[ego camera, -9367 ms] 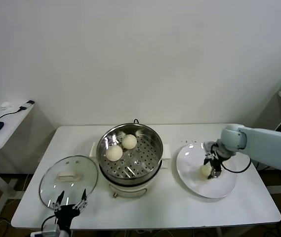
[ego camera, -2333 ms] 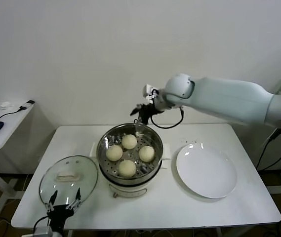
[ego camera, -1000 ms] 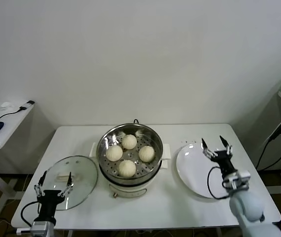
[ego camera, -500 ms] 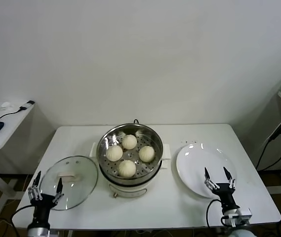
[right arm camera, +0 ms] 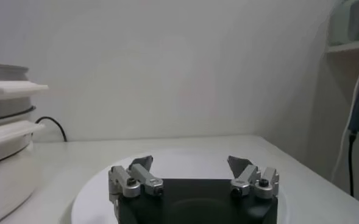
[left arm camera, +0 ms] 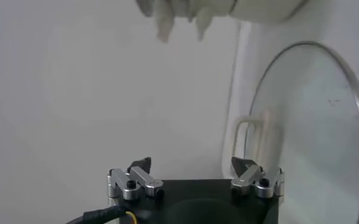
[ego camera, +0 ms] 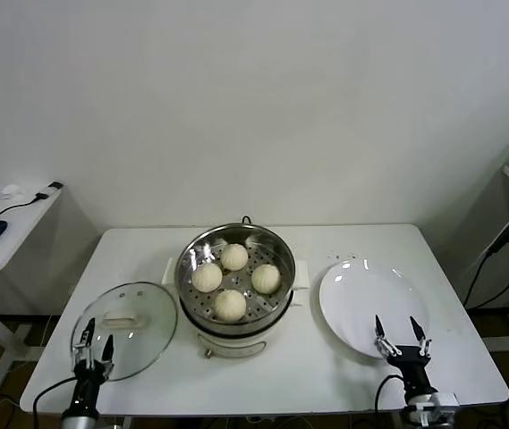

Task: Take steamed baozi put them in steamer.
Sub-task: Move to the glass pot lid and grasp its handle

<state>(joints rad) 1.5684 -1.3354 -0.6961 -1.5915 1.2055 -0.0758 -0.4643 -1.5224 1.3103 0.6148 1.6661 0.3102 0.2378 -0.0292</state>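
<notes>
Both arms are at the near tabletop [ego camera: 326,375] edge, the left pincer [ego camera: 93,344] released by the glass lid [ego camera: 124,326] at 7 o'clock, four steamed baozi [ego camera: 230,305] sitting in the steamer [ego camera: 234,277] at centre, the right pincer [ego camera: 401,333] released over the empty plate [ego camera: 370,304] at 5 o'clock.

No legible text (none anywhere)

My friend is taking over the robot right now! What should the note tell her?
Left gripper: open, empty, low at the table's front by the glass lid.
Right gripper: open, empty, low at the front edge of the white plate.
All four steamed baozi sit on the perforated tray in the steamer.
Plate is bare.
No buns left to move; the lid is off.
</notes>
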